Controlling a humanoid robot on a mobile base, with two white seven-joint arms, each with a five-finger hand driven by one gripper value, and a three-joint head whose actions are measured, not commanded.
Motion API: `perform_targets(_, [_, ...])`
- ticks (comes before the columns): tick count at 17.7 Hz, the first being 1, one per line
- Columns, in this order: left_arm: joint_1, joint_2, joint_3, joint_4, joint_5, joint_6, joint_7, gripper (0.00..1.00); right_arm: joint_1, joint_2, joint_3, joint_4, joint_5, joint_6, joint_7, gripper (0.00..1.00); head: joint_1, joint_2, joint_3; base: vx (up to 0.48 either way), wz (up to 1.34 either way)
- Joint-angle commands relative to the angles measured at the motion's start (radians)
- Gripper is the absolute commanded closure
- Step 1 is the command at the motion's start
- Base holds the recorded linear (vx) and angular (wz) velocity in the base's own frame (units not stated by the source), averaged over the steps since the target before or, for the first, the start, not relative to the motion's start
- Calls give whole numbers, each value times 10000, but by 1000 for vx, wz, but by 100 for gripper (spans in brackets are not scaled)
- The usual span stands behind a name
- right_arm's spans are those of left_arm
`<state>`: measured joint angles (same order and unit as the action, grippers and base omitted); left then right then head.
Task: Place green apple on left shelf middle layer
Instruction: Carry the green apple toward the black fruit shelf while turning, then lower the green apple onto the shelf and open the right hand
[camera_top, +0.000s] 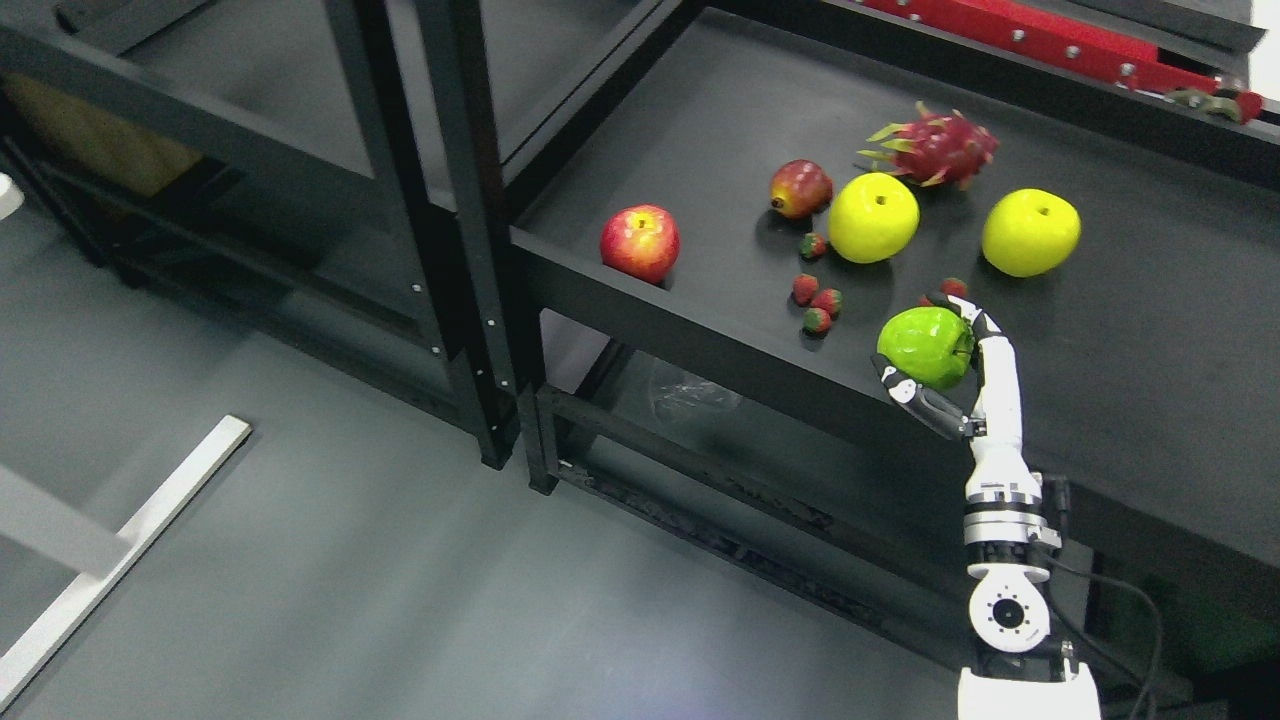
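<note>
The right robot hand (935, 365) has the green apple (926, 346) in its grip: the fingers (972, 318) curl round its far and right side, and the thumb bears on it from below left. The apple sits at the top of the hand, over the front part of the right shelf (1130, 330), just inside that shelf's front edge. Whether it is lifted clear of the surface or resting on it cannot be told. The left arm is out of view.

The left shelf (270, 150) lies well apart to the left, beyond the black uprights (470, 230) where the two units meet. In my judgement the carry must run leftward past these uprights, which stand as the chief obstruction. The apple is near round, so no long axis governs its setting down.

Near the hand, toward the shelf's back, are several strawberries (815, 305), two yellow apples (873, 217), a mango (800, 188) and a dragon fruit (935, 148). A red apple (640, 243) stands at the front left corner, in line with a direct leftward path along the shelf.

Open room lies forward of the front edge, over the floor (400, 580). A withdrawal toward the robot before swinging left appears the safer course.
</note>
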<state>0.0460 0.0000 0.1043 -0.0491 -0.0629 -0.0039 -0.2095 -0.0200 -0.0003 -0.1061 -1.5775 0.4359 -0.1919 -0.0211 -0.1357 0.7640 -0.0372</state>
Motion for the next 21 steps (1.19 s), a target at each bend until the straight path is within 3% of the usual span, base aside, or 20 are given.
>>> perform_targets(1, [0, 175, 0, 0, 0, -7, -7, 0, -152, -172, 2, 6, 13, -14, 27, 100, 0, 0, 0, 92, -754])
perform_targets(11, [0, 175, 0, 0, 0, -7, -7, 0, -137, -172, 2, 6, 74, -14, 27, 100, 0, -2, 0, 178, -567])
perform_targets(21, [0, 175, 0, 0, 0, -7, -7, 0, -137, -172, 2, 6, 89, -14, 27, 100, 0, -4, 0, 238, -58])
